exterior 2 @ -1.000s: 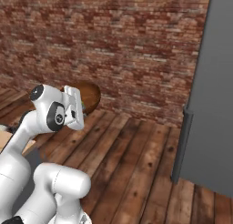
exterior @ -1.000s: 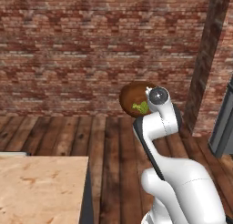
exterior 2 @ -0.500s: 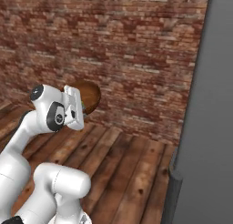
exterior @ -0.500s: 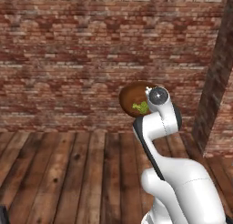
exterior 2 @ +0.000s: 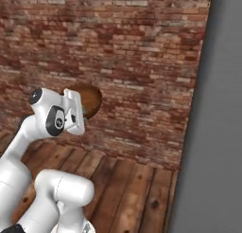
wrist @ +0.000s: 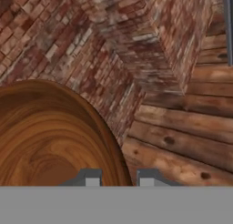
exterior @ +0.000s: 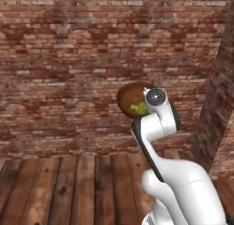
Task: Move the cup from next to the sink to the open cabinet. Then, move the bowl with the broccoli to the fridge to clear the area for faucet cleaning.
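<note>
Base has swung round: counter's gone from view, now it's brick wall and the fridge (exterior 2: 212, 132) closer on the right. Gripper (wrist: 119, 177) is pinching the bowl (exterior: 130, 98) rim, broccoli (exterior: 138, 109) inside. Keep it level while driving.

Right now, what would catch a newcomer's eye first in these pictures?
The round dark brown wooden bowl, carried high in front of the red brick wall at the end of the white arm, with the small light-green broccoli floret inside it. The gripper is shut on the bowl's rim. A flat grey fridge front stands at the right.
</note>
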